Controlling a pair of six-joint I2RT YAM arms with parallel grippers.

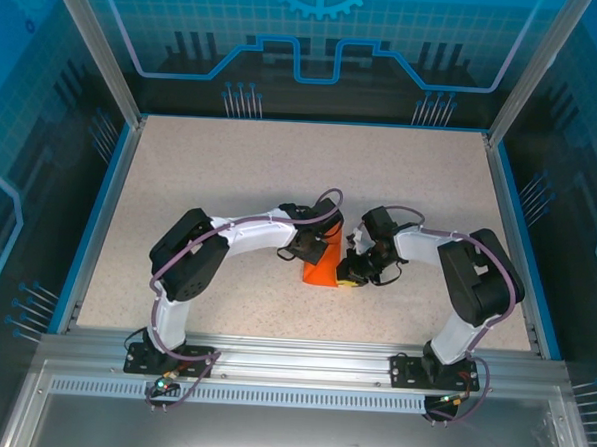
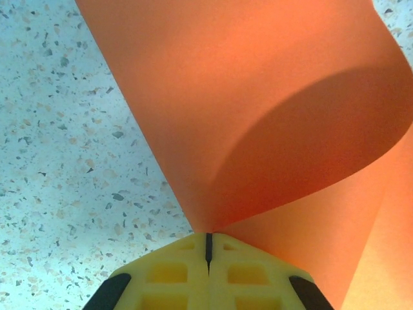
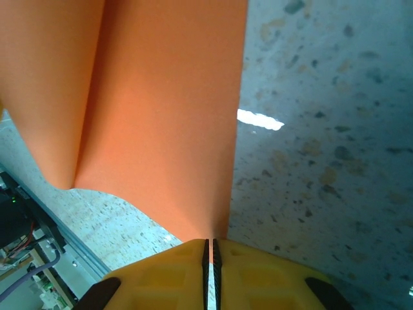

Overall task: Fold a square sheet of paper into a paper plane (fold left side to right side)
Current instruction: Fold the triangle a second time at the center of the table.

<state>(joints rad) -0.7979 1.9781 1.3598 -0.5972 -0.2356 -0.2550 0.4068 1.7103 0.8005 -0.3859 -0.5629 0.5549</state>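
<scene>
Square sheet of paper (image 1: 321, 268) sits curled, unflattened, at mid-table (image 1: 231, 180) btwn the arms, w/ left gripper (image 2: 208, 248) clamped shut on it and right gripper slightly open at its edge; we judge the L-to-R fold underway, w/ crease and all later folds outstanding.

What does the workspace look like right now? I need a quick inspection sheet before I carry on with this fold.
Surface: speckled beige table, flat and bare around the arms.
Job's things: orange square sheet of paper, held up by the left pincer and curved.
Clutter: nothing seen.
Pincers: left pincer shut on the sheet; right pincer slightly open at one of its edges.
Cables: purple cables run along both arms, looping at the wrists.
Surroundings: blue panels around the table; metal rail at the near edge.
</scene>
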